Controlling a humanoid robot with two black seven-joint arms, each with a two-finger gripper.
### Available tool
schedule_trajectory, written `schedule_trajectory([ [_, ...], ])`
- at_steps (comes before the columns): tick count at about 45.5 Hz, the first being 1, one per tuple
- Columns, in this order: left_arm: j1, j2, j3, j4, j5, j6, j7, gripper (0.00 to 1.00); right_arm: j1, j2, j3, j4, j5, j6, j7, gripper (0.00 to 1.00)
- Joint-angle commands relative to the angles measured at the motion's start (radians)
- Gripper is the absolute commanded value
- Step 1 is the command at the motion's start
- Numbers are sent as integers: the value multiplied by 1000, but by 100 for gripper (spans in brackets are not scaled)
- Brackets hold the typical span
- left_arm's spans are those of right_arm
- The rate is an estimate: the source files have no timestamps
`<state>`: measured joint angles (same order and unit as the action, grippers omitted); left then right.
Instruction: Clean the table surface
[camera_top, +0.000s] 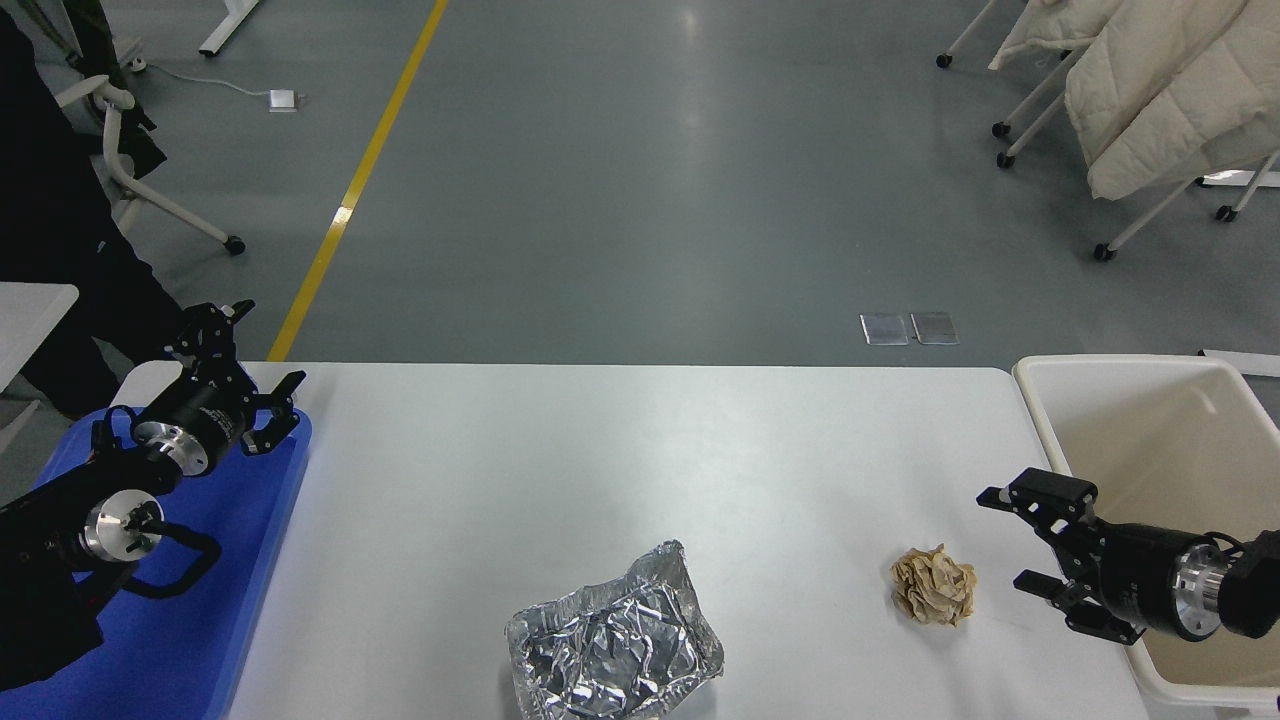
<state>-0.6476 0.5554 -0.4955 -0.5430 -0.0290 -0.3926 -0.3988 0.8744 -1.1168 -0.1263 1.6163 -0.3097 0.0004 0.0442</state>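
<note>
White table surface (620, 450) holds a crumpled paper ball (932, 585) just left of your open right gripper (1020, 540); left gripper (245, 385) is far.

Taking the crumpled foil tray (613, 645) at the near edge as the landmark, the table surface (620, 460) lies bare behind it all the way to the far edge, giving a wide open passage. To the right of the foil tray, well apart from it, sits a crumpled brown paper ball (932, 585), with bare table between the two. Just right of that ball hangs the right gripper (1020, 540), its fingers spread, and behind it the cream bin (1120, 372) walls off the table's right end. Far to the left of the foil tray, the blue tray (200, 640) and the left gripper (250, 385) over it block that end.
</note>
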Motion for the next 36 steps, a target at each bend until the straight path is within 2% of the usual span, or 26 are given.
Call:
schedule_trajectory([
  [1,0,0,0,0,0,0,0,100,46,-34,-1,120,0,1,-199,100],
  [6,0,0,0,0,0,0,0,100,60,-14,2,129,7,1,-265,100],
  [23,-1,0,0,0,-2,0,0,100,176,195,2,129,56,-2,-270,100],
  [29,-1,0,0,0,0,0,0,100,189,274,4,129,172,-20,-270,100],
  [36,-1,0,0,0,0,0,0,100,161,399,-4,97,163,-59,-267,100],
])
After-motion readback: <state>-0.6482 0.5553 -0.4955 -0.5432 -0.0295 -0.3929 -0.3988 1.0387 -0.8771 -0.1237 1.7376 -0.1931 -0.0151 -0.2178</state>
